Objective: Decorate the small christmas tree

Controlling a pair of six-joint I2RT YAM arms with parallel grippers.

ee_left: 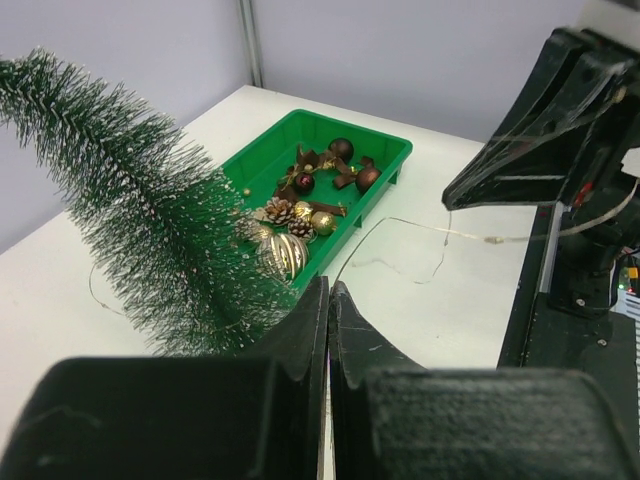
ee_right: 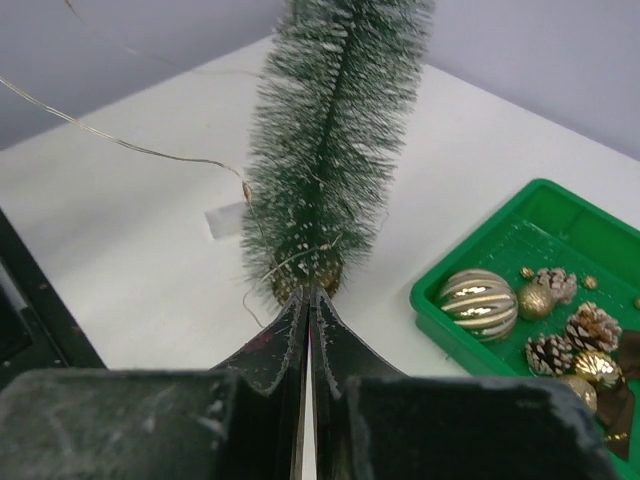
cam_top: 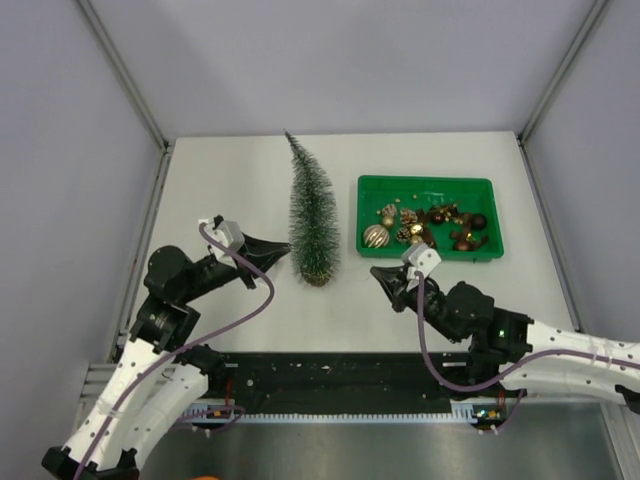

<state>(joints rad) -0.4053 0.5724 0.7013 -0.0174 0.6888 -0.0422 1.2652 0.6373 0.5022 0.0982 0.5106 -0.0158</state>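
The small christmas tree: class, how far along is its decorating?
Done: the small christmas tree stands upright with a thin wire looped near its foot. In hand: the right gripper is shut, apparently on that wire; the left gripper is shut beside the tree. Left: every ornament lies in the green tray; none hangs on the branches.

Green tray [cam_top: 430, 192] sits right of centre in the top view, on the white table [cam_top: 220, 180]. It's full of ornaments: striped gold ball [cam_top: 376, 236], pinecones [cam_top: 405, 233], dark red baubles [cam_top: 478, 221]. A thin wire [ee_left: 470, 236] is strung mid-frame.
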